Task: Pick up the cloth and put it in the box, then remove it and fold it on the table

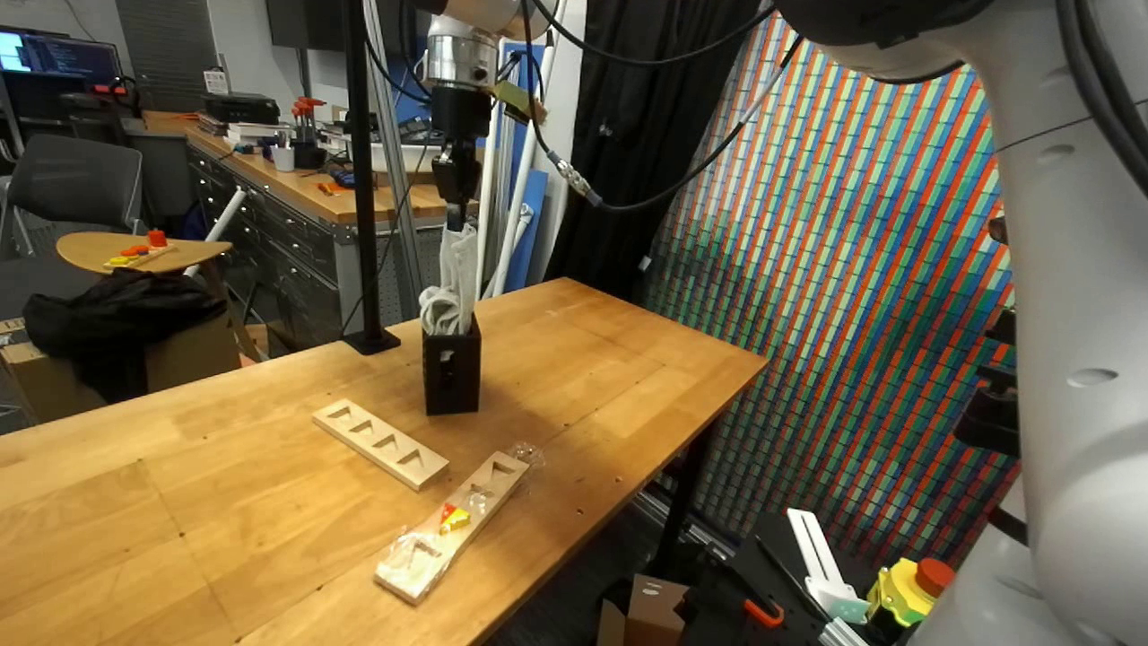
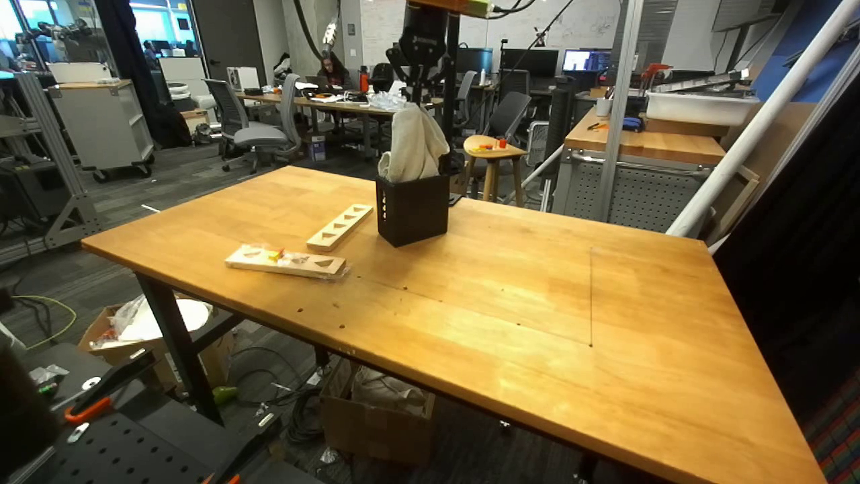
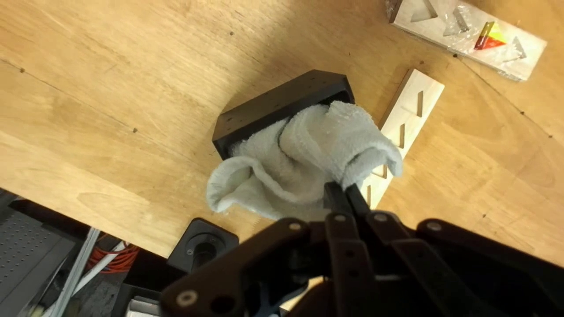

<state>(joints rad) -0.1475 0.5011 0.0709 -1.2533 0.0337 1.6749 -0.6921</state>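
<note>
Off-white cloth (image 1: 459,278) stands bunched in the mouth of the black box (image 1: 452,372), its lower part hidden inside and its upper part rising above the rim. My gripper (image 1: 456,218) points down over the box, shut on the cloth's top end. In an exterior view the cloth (image 2: 411,144) drapes in a peak from the gripper (image 2: 417,99) down into the box (image 2: 413,212). The wrist view has the cloth (image 3: 304,149) pinched between nearly touching fingertips (image 3: 333,189), with a loose fold spilling past the box rim (image 3: 282,105). The box sits upright on the table (image 1: 269,467).
Beside the box lies a slotted wooden board (image 1: 381,444). A plastic-wrapped board (image 1: 453,529) with red and yellow pieces lies nearer the table's edge. A black post on a base (image 1: 370,341) stands at the table's border, close to the box.
</note>
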